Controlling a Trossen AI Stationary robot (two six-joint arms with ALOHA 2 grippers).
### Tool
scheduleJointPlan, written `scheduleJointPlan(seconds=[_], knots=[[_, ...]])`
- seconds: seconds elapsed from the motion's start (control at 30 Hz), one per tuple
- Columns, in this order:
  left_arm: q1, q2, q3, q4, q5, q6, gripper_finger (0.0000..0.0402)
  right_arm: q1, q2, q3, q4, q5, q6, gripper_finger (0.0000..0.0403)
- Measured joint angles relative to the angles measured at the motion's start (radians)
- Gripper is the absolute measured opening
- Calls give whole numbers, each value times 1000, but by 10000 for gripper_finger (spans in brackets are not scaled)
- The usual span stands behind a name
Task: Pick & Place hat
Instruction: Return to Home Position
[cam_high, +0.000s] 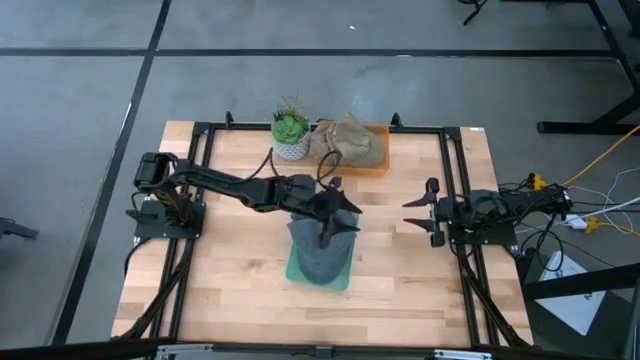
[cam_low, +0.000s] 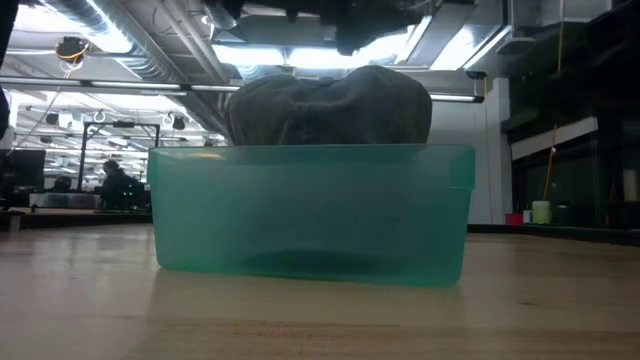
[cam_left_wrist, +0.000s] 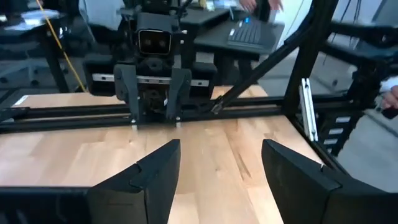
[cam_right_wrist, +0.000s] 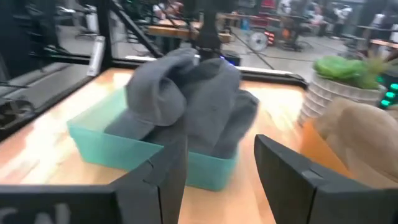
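A grey hat (cam_high: 320, 262) lies crumpled in a teal bin (cam_high: 318, 283) at the table's middle and bulges above the bin's rim (cam_low: 310, 152). My left gripper (cam_high: 338, 224) hangs over the hat's far part and points toward the table's right. It is open, with only bare table showing between its fingers (cam_left_wrist: 221, 149). My right gripper (cam_high: 408, 214) waits near the right edge, open and empty. It faces the grey hat (cam_right_wrist: 186, 99) and the bin (cam_right_wrist: 112, 146).
A tan hat (cam_high: 350, 140) lies on an orange tray (cam_high: 378, 165) at the table's far edge, beside a potted plant (cam_high: 291, 135). Black rails (cam_high: 455, 190) run along the left and right sides. Bare wood lies near and to the right of the bin.
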Motion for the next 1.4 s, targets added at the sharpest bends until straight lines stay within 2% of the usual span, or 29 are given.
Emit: scheduleJointPlan(seconds=[0.17,0.37,0.6,0.83,0.97,1.2,1.4], knots=[[22,-75,-199,224,17,-24,219,0,0,1,-4,29,-23,184],[39,-318,-466,325,-52,22,221,0,0,1,-5,27,-100,184],[33,-610,-837,490,-53,37,221,0,0,1,-5,26,-97,184],[-7,-798,-1103,686,-93,5,219,0,0,1,-4,26,-98,184],[-9,-864,-1195,757,-99,-8,221,0,0,1,-4,26,-98,184],[5,-975,-1199,543,-94,-27,219,0,0,1,-3,25,-98,184],[29,-1146,-1199,381,-71,-26,221,0,0,1,-3,25,-98,184]])
